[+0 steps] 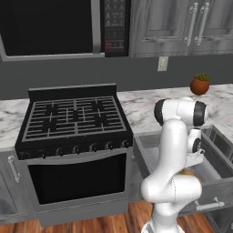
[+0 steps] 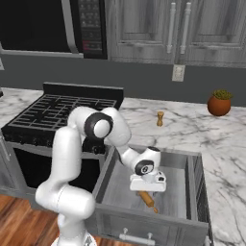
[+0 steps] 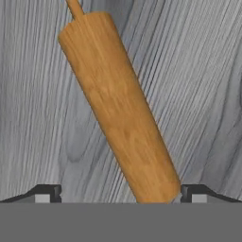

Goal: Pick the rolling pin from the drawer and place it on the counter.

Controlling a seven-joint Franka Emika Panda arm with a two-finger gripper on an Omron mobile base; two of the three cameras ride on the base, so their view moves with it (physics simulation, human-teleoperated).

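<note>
I hover my open, empty gripper (image 3: 120,193) over the light-brown wooden rolling pin (image 3: 118,108) on the grey drawer's (image 2: 115,180) floor; next, descend and close.

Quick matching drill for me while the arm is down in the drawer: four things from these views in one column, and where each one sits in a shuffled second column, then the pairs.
Things:
1. rolling pin
2. plant pot
3. pepper mill
4. microwave

Places:
A. on the counter, far right near the wall
B. above the stove
C. lying on the floor of the open drawer, under the gripper
D. upright on the counter, just behind the drawer

Pairs: 1-C, 2-A, 3-D, 4-B
</note>
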